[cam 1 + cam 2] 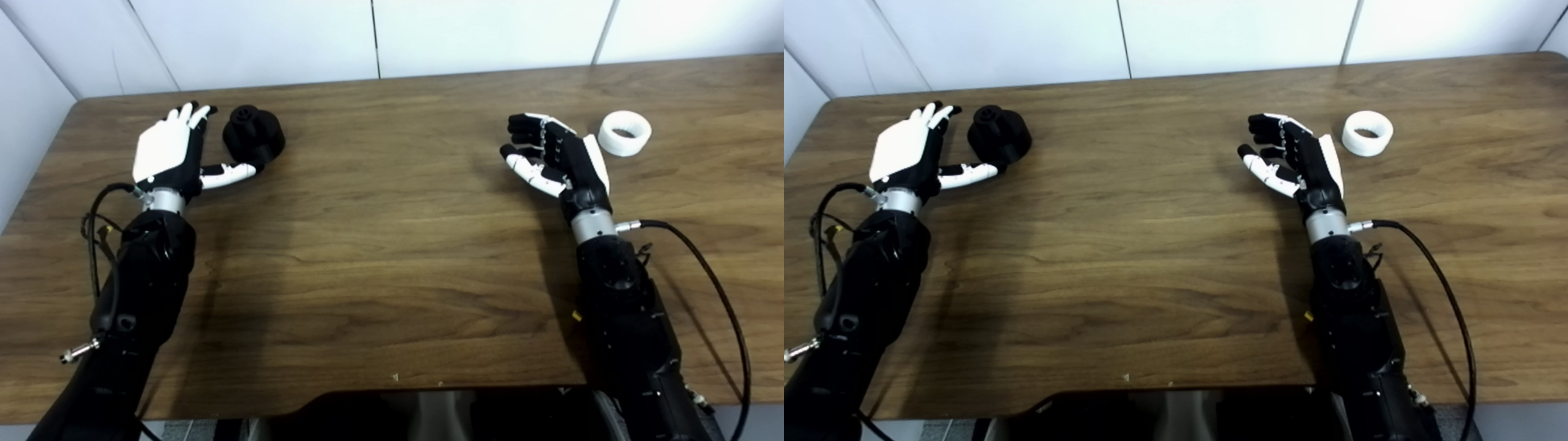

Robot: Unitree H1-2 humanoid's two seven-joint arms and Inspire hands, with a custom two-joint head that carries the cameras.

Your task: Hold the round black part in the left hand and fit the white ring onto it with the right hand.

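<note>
The round black part [253,136] stands on the wooden table [392,257] at the far left, a knob on its top. My left hand [174,153] is open right beside it on its left, fingers stretched up past it and the thumb reaching under its near side; it holds nothing. The white ring [624,132] lies flat on the table at the far right. My right hand [554,158] is open and empty, fingers loosely curled, just left of the ring and apart from it.
A white panelled wall [392,37] runs behind the table's far edge. Black cables [704,275] loop from both forearms over the table. A dark cut-out [441,407] sits at the table's near edge.
</note>
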